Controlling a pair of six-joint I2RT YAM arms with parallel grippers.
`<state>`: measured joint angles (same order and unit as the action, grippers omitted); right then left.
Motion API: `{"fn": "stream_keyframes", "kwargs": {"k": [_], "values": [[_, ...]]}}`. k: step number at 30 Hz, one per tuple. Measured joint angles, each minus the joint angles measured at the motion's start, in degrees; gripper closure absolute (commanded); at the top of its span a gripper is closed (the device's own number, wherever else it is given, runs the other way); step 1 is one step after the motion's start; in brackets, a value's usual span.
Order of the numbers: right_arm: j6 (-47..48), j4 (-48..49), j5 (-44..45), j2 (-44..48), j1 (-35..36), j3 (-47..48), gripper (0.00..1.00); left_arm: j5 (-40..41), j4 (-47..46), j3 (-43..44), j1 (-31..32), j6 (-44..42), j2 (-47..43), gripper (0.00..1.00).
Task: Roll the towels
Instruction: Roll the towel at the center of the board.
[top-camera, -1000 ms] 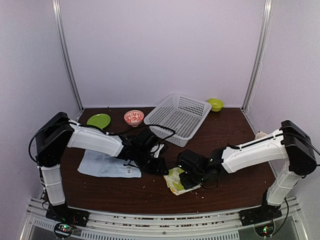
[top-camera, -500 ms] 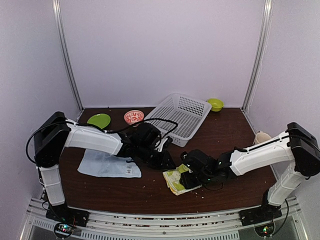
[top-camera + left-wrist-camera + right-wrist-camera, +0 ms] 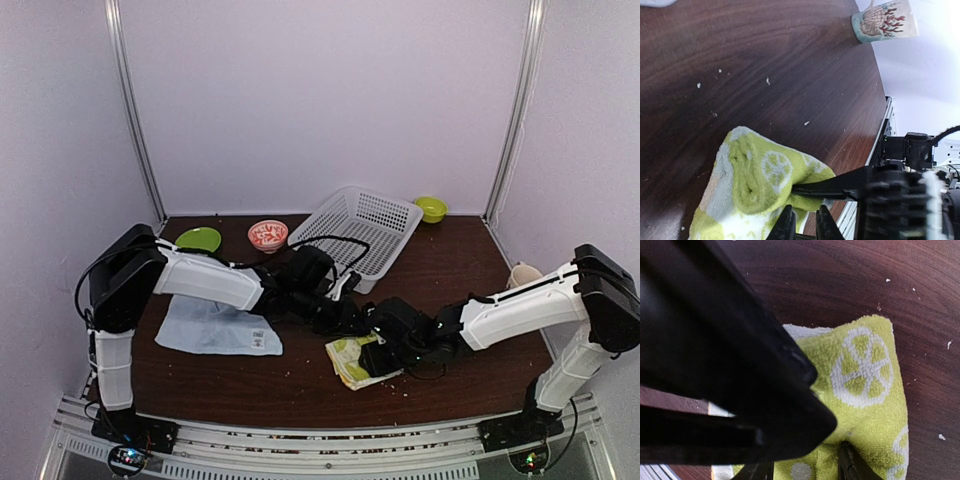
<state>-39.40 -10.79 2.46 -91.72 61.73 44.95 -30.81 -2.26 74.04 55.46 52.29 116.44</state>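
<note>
On the far left of the dark wooden surface (image 3: 470, 260) lies a green plate (image 3: 198, 240). In front of it the pale blue towel (image 3: 218, 328) lies flat and unrolled, and the left arm (image 3: 205, 282) passes over its far edge. A small red-and-white bowl (image 3: 267, 235) stands behind, near the back wall.

The left fingers (image 3: 786, 227) reach to the middle of the surface, just over the lime-green towel (image 3: 356, 360). They are almost pressed together, with only a thin slit between them. I cannot tell if any cloth is caught there. The white mesh basket (image 3: 358, 235) stands behind them, apart from both towels.

The lime-green towel lies at the front middle, gathered into a thick folded bundle. The right fingers (image 3: 850, 467) are spread apart over this bundle, and in the left wrist view one of them lies inside its fold. In the right wrist view a big black machine part stands in the way and hides much of the towel.

Further right, a small green bowl (image 3: 431, 208) stands in the back corner. A cup (image 3: 885, 21) with shell and coral print stands near the right edge. Small white crumbs (image 3: 768, 80) lie scattered on the wood.

In all there are two towels, two bowls, one plate, one basket and one cup.
</note>
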Motion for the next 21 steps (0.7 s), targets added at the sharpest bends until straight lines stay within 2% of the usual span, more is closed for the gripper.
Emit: {"fn": "stream_keyframes", "kwargs": {"k": [9, 15, 19, 21], "values": [[0.6, 0.4, -1.0, 0.0, -0.1, 0.0, 0.54, -1.9, -1.4, 2.8, 0.2, 1.8, 6.7, 0.88], [1.4, 0.8, -1.7, 0.7, -0.1, -0.4, 0.42, -2.5, -3.8, 3.4, -0.5, 5.2, 8.4, 0.93], [2.3, -0.8, -1.8, 2.5, 0.0, -0.3, 0.41, -2.6, -5.0, 3.2, -1.4, 7.1, 8.7, 1.00], [3.0, -2.8, -1.6, 4.3, 0.0, -0.1, 0.41, -2.5, -5.2, 3.1, -1.8, 7.5, 8.9, 1.00]]}}
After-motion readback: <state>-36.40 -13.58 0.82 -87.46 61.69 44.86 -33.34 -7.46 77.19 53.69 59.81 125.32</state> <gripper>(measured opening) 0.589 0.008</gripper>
